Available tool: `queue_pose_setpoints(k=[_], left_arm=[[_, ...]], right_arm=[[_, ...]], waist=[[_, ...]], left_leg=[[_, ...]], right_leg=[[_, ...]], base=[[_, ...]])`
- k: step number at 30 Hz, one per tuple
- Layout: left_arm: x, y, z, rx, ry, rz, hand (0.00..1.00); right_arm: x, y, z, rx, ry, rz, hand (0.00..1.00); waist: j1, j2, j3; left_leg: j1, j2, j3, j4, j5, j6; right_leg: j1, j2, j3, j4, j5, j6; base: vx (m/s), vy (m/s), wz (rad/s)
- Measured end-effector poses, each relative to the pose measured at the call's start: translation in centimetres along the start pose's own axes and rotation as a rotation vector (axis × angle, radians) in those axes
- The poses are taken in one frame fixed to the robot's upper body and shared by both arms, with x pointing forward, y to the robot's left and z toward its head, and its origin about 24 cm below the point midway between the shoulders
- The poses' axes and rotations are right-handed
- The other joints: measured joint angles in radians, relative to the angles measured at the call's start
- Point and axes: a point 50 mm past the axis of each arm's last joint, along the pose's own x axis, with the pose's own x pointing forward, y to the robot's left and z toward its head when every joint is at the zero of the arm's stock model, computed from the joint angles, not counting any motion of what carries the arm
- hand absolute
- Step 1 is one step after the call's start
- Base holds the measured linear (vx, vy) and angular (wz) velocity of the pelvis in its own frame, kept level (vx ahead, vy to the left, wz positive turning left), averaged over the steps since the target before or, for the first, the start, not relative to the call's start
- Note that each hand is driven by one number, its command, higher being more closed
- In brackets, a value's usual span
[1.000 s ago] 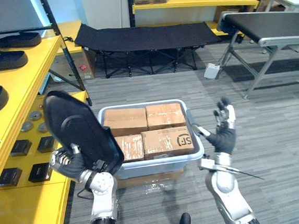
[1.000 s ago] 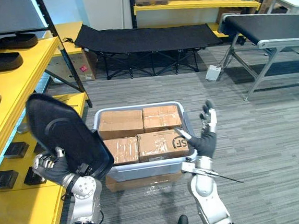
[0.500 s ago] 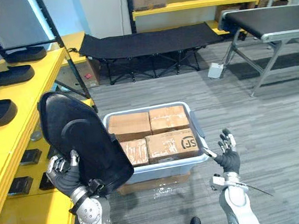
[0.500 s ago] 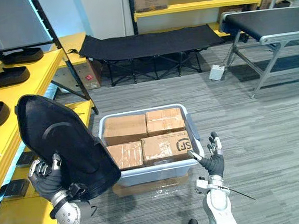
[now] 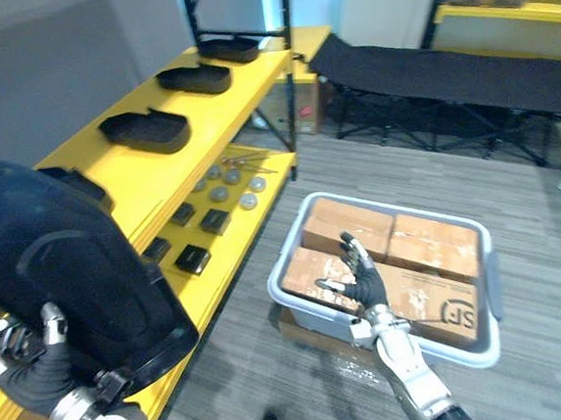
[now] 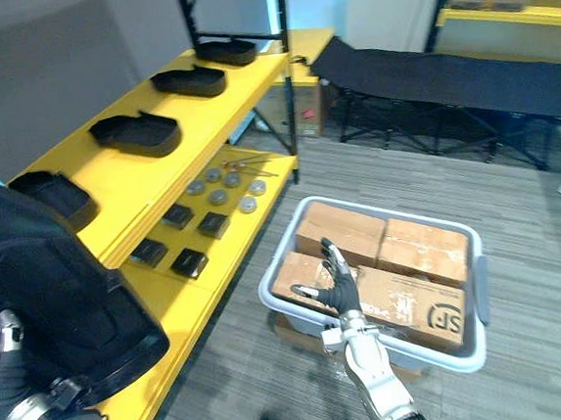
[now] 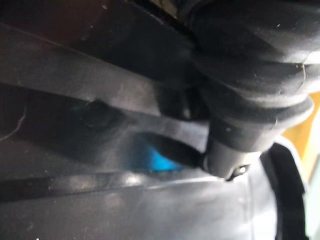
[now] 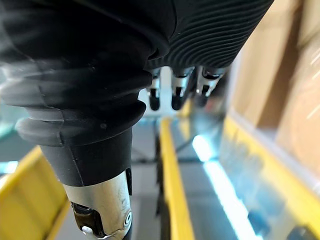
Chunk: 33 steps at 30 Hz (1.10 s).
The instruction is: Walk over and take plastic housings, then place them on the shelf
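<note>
A big black plastic housing (image 5: 60, 269) stands upright at the lower left, and my left hand (image 5: 34, 364) is shut on its lower edge from below. In the left wrist view its dark inner surface (image 7: 100, 115) sits right against the hand. The yellow shelf (image 5: 174, 175) runs ahead on the left, with four more black housings (image 5: 146, 131) lying in a row on its upper board. My right hand (image 5: 363, 279) hovers open, fingers (image 8: 175, 95) straight, over the boxes in the grey bin.
A grey bin (image 6: 268, 290) packed with cardboard boxes (image 5: 426, 246) stands on the floor to the right of the shelf. The lower yellow board carries small black blocks (image 5: 192, 260) and metal discs (image 5: 229, 185). A black folding cot (image 5: 445, 63) stands further back.
The whole view has swung left toward the shelf, so the bin now lies to the right. The housing stays in my left hand. My right hand now shows over the bin's boxes.
</note>
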Motion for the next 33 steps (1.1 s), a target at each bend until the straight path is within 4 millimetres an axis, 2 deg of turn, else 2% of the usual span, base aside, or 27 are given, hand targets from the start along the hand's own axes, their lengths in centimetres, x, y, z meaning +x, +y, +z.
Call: queue_pose_setpoints(k=[2,5,7,9,10,11,12,13,14,15,16,17,18,19,20,21,22,23,24,27,29,33], left_arm=[[0.0,-0.5,0.0,-0.029,0.004,-0.053,1.00],[-0.3,-1.0,-0.3,-0.066,0.029,-0.085,1.00],[-0.6,-1.4,-0.5,-0.086,0.050,-0.093,1.00],[-0.8,-2.0,-0.5,-0.114,0.057,-0.131,1.00],[-0.9,-2.3,-0.4,-0.125,0.058,-0.147,1.00],[-0.9,-2.9,-0.5,-0.169,0.070,-0.187,1.00],[-1.1,-3.8,-0.5,-0.210,0.078,-0.235,1.00],[-1.2,-4.1,-0.6,-0.228,0.086,-0.256,1.00],[-1.5,-4.6,-0.7,-0.255,0.102,-0.298,1.00],[-2.0,-5.3,-1.0,-0.276,0.125,-0.332,1.00],[-2.2,-5.6,-1.1,-0.287,0.135,-0.349,1.00],[-2.6,-6.2,-1.1,-0.306,0.147,-0.374,1.00],[-2.7,-6.4,-1.1,-0.311,0.151,-0.382,1.00],[-2.9,-6.5,-1.3,-0.303,0.162,-0.380,1.00],[-2.9,-6.5,-1.4,-0.301,0.164,-0.377,1.00],[-2.9,-6.3,-1.6,-0.292,0.173,-0.365,1.00],[-2.9,-6.3,-1.6,-0.288,0.177,-0.358,1.00],[-3.0,-5.9,-1.8,-0.269,0.187,-0.337,1.00],[-3.1,-5.6,-2.1,-0.253,0.209,-0.316,1.00],[-2.8,-5.4,-2.1,-0.222,0.209,-0.306,1.00],[-2.8,-5.4,-2.2,-0.222,0.217,-0.295,1.00],[-3.1,-5.7,-1.8,-0.108,0.156,-0.335,1.00]], right_arm=[[-0.4,-0.8,-0.4,0.007,0.020,-0.056,0.00],[-0.6,-1.9,-0.7,0.009,0.037,-0.107,0.00],[-0.6,-2.6,-0.7,0.006,0.039,-0.130,0.00],[-1.2,-4.2,-1.2,0.001,0.062,-0.191,0.00],[-1.3,-4.6,-1.3,-0.001,0.071,-0.212,0.00],[-2.2,-5.7,-1.7,-0.002,0.098,-0.267,0.00],[-3.6,-7.3,-2.1,-0.002,0.125,-0.345,0.00],[-4.3,-7.9,-2.2,-0.005,0.133,-0.377,0.00],[-5.6,-9.4,-2.0,-0.023,0.132,-0.435,0.00],[-6.3,-10.6,-1.8,-0.045,0.124,-0.482,0.00],[-6.4,-11.2,-1.5,-0.062,0.110,-0.499,0.00],[-6.3,-11.9,-1.0,-0.085,0.079,-0.504,0.00],[-6.2,-11.9,-0.9,-0.088,0.070,-0.499,0.00],[-5.5,-11.0,-0.7,-0.064,0.046,-0.477,0.00],[-5.4,-10.7,-0.7,-0.056,0.040,-0.470,0.00],[-4.9,-9.6,-0.6,-0.028,0.023,-0.433,0.00],[-4.7,-9.1,-0.5,-0.019,0.017,-0.412,0.00],[-4.2,-8.5,-0.3,-0.009,0.007,-0.365,0.00],[-3.9,-8.0,-0.2,-0.003,-0.002,-0.332,0.00],[-3.4,-7.1,0.0,0.015,-0.012,-0.283,0.00],[-3.1,-6.5,0.1,0.021,-0.021,-0.251,0.00],[-2.1,-5.6,0.8,0.077,-0.052,-0.222,0.00]], waist=[[-0.007,-0.017,-0.001],[-0.007,-0.043,0.004],[-0.011,-0.031,0.013],[-0.046,-0.020,0.027],[-0.054,-0.019,0.035],[-0.071,-0.026,0.052],[-0.093,-0.024,0.059],[-0.103,-0.022,0.064],[-0.125,-0.014,0.075],[-0.145,-0.006,0.079],[-0.150,0.007,0.081],[-0.159,0.029,0.084],[-0.159,0.033,0.085],[-0.150,0.030,0.088],[-0.149,0.029,0.088],[-0.142,0.022,0.094],[-0.134,0.023,0.101],[-0.109,0.018,0.109],[-0.108,0.029,0.104],[-0.117,-0.007,0.117],[-0.122,-0.010,0.119],[-0.116,0.021,0.149]], left_leg=[[-0.001,-0.006,-0.037,0.000,0.001,-0.003],[-0.001,-0.001,-0.058,0.010,0.008,-0.018],[-0.015,-0.001,-0.074,0.046,0.007,-0.020],[-0.036,-0.009,-0.110,0.069,0.009,-0.028],[-0.043,-0.011,-0.107,0.069,0.016,-0.031],[-0.057,-0.017,-0.061,0.068,0.040,-0.010],[-0.065,0.015,0.094,0.048,0.012,0.093],[-0.071,0.041,0.175,0.038,0.021,0.127],[-0.083,0.084,0.326,0.033,0.040,0.155],[-0.088,0.116,0.449,0.034,0.047,0.146],[-0.091,0.124,0.486,0.034,0.061,0.139],[-0.095,0.119,0.504,0.036,0.102,0.108],[-0.094,0.114,0.504,0.043,0.119,0.084],[-0.095,0.112,0.522,0.106,0.119,0.064],[-0.095,0.113,0.523,0.118,0.111,0.059],[-0.099,0.113,0.512,0.180,0.072,0.052],[-0.102,0.112,0.478,0.216,0.054,0.042],[-0.108,0.108,0.354,0.272,0.010,0.005],[-0.111,0.105,0.302,0.292,-0.026,-0.016],[-0.131,0.101,0.339,0.294,-0.033,-0.007],[-0.166,0.101,0.337,0.318,-0.039,-0.001],[-0.207,0.101,0.331,0.428,-0.108,0.014]], right_leg=[[-0.011,-0.014,0.070,0.074,-0.069,0.000],[-0.021,-0.020,0.080,0.143,-0.142,0.023],[-0.013,-0.014,0.075,0.150,-0.148,0.017],[0.008,-0.018,0.015,0.184,-0.183,0.019],[0.022,-0.021,-0.008,0.191,-0.193,0.026],[0.054,-0.031,-0.065,0.199,-0.217,0.024],[0.085,-0.033,-0.150,0.206,-0.219,0.025],[0.099,-0.032,-0.181,0.210,-0.218,0.024],[0.120,-0.040,-0.233,0.222,-0.221,0.025],[0.126,-0.053,-0.270,0.239,-0.225,0.029],[0.125,-0.062,-0.275,0.255,-0.232,0.029],[0.124,-0.087,-0.267,0.293,-0.251,0.040],[0.123,-0.099,-0.259,0.307,-0.263,0.052],[0.116,-0.132,-0.207,0.333,-0.282,0.065],[0.115,-0.135,-0.195,0.335,-0.283,0.063],[0.104,-0.147,-0.145,0.334,-0.285,0.062],[0.101,-0.150,-0.116,0.337,-0.288,0.066],[0.082,-0.150,-0.047,0.333,-0.302,0.090],[0.069,-0.146,-0.010,0.331,-0.300,0.098],[0.009,-0.155,0.060,0.332,-0.298,0.098],[-0.017,-0.156,0.063,0.335,-0.291,0.102],[-0.009,-0.171,0.059,0.357,-0.284,0.119]], base=[[0.07,0.069,0.68],[0.04,-0.072,0.26],[0.00,-0.063,0.15],[-0.02,-0.043,0.67],[-0.04,-0.057,1.11],[-0.06,-0.063,1.56],[-0.06,-0.072,1.77],[-0.05,-0.041,1.98],[-0.04,0.013,1.74],[-0.04,0.067,1.60],[-0.02,0.131,1.12],[-0.01,0.132,0.57],[0.01,0.161,0.08],[0.01,0.104,-0.29],[0.01,0.161,-0.61],[0.00,0.087,-0.55],[-0.04,0.142,-1.11],[-0.05,0.108,-1.13],[-0.06,0.142,-0.94],[-0.05,0.120,-0.37],[-0.04,0.067,-0.03],[0.00,0.115,0.04]])
